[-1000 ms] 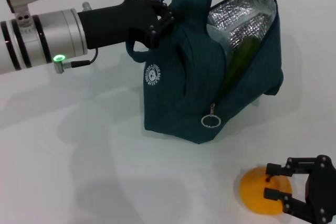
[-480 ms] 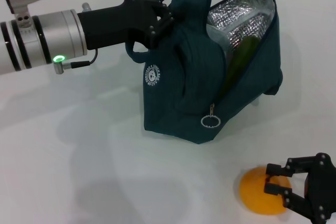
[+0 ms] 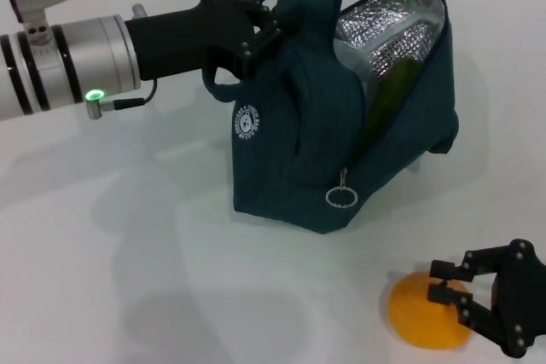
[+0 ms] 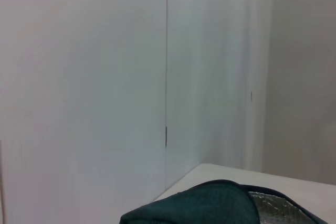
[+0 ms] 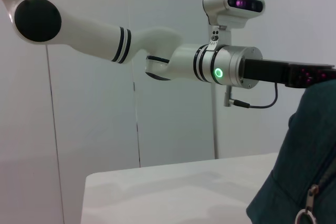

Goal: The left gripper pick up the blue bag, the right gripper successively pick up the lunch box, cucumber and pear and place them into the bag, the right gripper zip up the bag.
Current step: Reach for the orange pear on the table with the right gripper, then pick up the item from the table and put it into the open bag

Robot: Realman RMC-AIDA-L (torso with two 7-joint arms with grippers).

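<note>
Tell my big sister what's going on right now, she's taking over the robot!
Left gripper: shut on the blue bag near its handles, holding it open.
Right gripper: fingers closing on the pear, which sits on the white table; not lifted yet.
Cucumber: already inside the bag. Lunch box: not visible.
Left to do: grasp the pear, drop it in, then pull the zip ring shut.

cucumber [image 3: 388, 100] in bag [image 3: 290, 151] — pear [image 3: 426, 321] before
</note>
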